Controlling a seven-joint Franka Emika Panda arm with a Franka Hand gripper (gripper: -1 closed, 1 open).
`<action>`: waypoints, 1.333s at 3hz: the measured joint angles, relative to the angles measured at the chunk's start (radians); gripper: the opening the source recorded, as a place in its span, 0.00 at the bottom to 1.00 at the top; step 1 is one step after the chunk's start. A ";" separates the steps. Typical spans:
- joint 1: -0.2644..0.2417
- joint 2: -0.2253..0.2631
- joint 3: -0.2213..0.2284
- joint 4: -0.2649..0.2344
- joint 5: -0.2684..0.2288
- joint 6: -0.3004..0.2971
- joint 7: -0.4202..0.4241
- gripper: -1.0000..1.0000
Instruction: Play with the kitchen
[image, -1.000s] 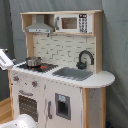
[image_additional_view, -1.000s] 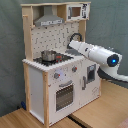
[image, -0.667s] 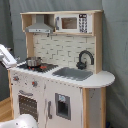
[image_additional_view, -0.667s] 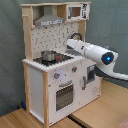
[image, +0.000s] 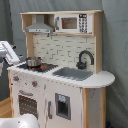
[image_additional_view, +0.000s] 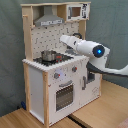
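Small change over the last second: in the second exterior view the arm (image_additional_view: 92, 50) has crept a little further toward the second exterior view's left, so its tip, the gripper (image_additional_view: 65, 40), now hangs in front of the stove (image_additional_view: 55, 60), near the pot (image_additional_view: 48, 54) but apart from it. In the first exterior view the arm (image: 6, 50) shows only at the first exterior view's left edge, a little further right and up than it was, level with the stove. The pincer is apart. The kitchen (image: 65, 95) hasn't moved: upright on the wooden floor against the grey curtain, pot on the burner, sink (image: 75, 73) and faucet (image: 85, 57) untouched, oven door (image_additional_view: 64, 95) closed, microwave (image: 70, 22) up on the shelf beside the hood (image: 40, 27). Our read: we're in a slow approach in front of the cooktop, no contact yet, nothing on the toy displaced. The pot looks like the likely target. The knobs (image_additional_view: 57, 76) sit lower on the front and would need a different reach. Main risk is clipping the pot rim or the backsplash on approach.
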 joint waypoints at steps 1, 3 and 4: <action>-0.042 0.039 0.020 0.069 0.053 -0.052 0.004 1.00; -0.099 0.089 0.052 0.200 0.161 -0.187 0.021 1.00; -0.119 0.104 0.065 0.252 0.212 -0.254 0.025 1.00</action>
